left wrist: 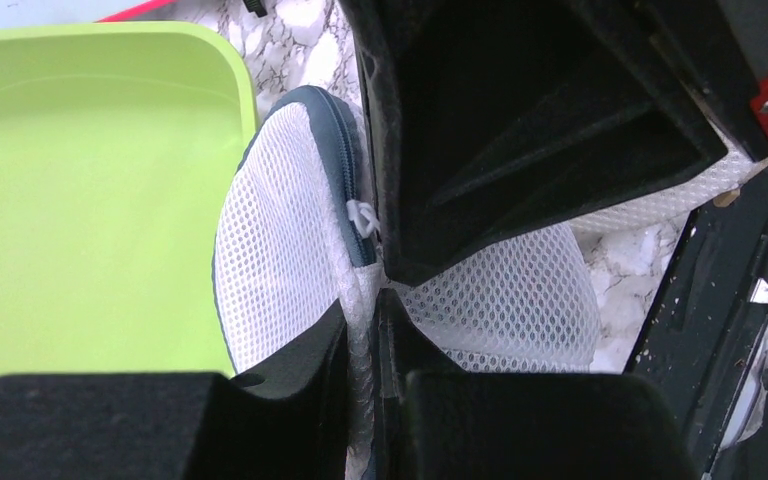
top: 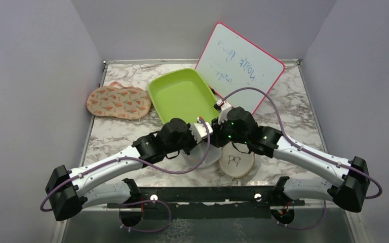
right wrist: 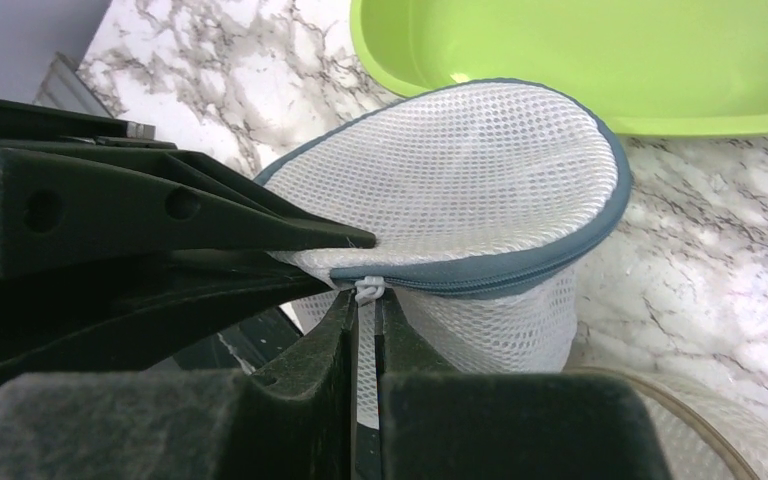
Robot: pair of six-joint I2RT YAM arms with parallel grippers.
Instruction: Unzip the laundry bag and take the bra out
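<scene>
The laundry bag (right wrist: 460,170) sits near the front of the marble table (right wrist: 210,60), just in front of the green tray (right wrist: 600,60) and beside the beige disc (top: 237,161) with the glasses drawing, held up between the two arms. It looks feather-light and floppy. Soft mesh like this will crumple and drag along rather than resist, so I'd guess one side has to anchor it while the other works the zip. The grey-blue zip rim (right wrist: 520,265) is the only firmish bit, and the small white zip pull (right wrist: 365,290) is the spot to grab.

The left gripper (left wrist: 362,330) is pinched together on a fold of mesh by the rim. The right gripper (right wrist: 365,320) is clamped right under the pull with a white strip between its fingers — tab or just mesh, can't tell.

The zip looks closed where it shows. No bra visible through the mesh — and from above the wrists cover most of the bag.
</scene>
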